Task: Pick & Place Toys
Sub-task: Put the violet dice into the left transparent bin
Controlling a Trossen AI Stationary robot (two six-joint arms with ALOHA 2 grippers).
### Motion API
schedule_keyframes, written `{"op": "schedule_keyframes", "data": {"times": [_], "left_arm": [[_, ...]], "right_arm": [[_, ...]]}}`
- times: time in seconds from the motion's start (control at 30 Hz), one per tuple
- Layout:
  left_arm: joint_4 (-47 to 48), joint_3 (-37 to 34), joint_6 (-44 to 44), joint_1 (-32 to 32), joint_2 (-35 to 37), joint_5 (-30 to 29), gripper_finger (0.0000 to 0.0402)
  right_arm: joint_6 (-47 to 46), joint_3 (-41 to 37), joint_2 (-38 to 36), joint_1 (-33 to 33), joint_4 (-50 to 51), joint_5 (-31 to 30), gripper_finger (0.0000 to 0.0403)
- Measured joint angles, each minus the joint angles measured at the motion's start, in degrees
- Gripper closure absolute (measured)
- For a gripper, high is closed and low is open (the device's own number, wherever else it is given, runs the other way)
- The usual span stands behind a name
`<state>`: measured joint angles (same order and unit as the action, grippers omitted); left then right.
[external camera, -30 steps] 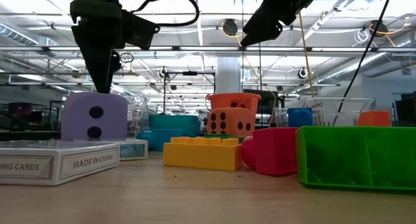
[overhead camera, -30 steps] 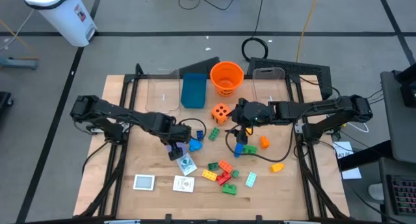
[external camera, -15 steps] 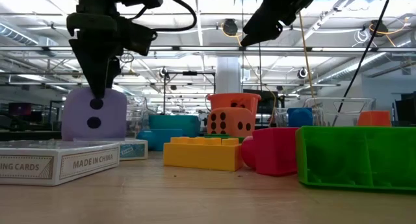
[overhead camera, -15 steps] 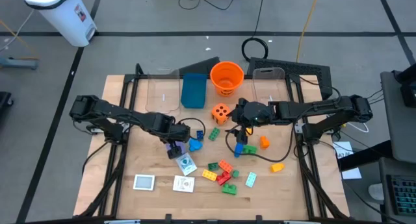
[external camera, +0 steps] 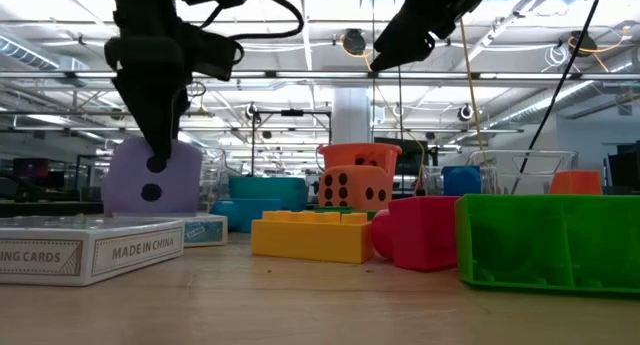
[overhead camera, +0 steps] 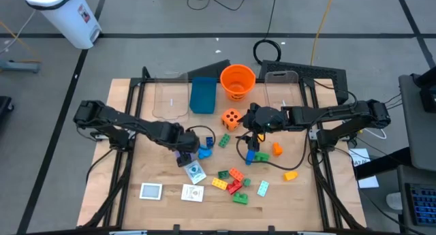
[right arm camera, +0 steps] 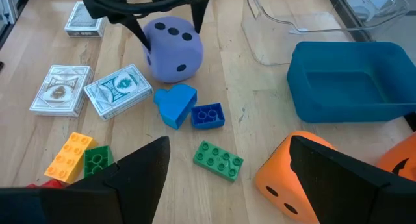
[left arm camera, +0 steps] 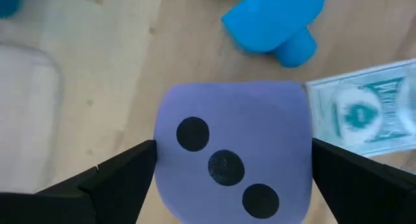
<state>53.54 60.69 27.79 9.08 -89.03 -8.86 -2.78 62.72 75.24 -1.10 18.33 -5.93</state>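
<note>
Grey floor [overhead camera: 150, 30], white bin [overhead camera: 65, 13], ceiling lights [external camera: 560, 55]

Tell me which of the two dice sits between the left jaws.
The purple die, three dots on top; the left gripper straddles it. The orange die stands apart near the bucket.

Your left gripper [left arm camera: 232, 160] has the purple die [left arm camera: 233, 146] squarely between its two dark fingers [left arm camera: 117, 178], one at each flank, touching or all but touching its sides. You're looking at the face with three black pips running diagonally. Beyond the die lies a blue piece [left arm camera: 276, 19] on the wooden table [left arm camera: 117, 74], close but apart. A white and teal card pack [left arm camera: 370, 110] sits just beside the die's corner.
</note>
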Motion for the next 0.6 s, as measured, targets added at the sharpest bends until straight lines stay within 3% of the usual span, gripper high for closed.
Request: {"op": "schedule_keyframes", "data": {"times": [0.1, 0.6], "left_arm": [[1.3, -0.27, 0.94, 0.48, -0.07, -3.12, 0.0005], [-1.25, -6.33, 4.38, 0.66, 0.49, -3.73, 0.0004]], "right_arm": [[0.02, 0.0, 0.0, 0.0, 0.0, 0.0, 0.0094], [0.02, 0.0, 0.0, 0.04, -0.02, -0.05, 0.0094]]}}
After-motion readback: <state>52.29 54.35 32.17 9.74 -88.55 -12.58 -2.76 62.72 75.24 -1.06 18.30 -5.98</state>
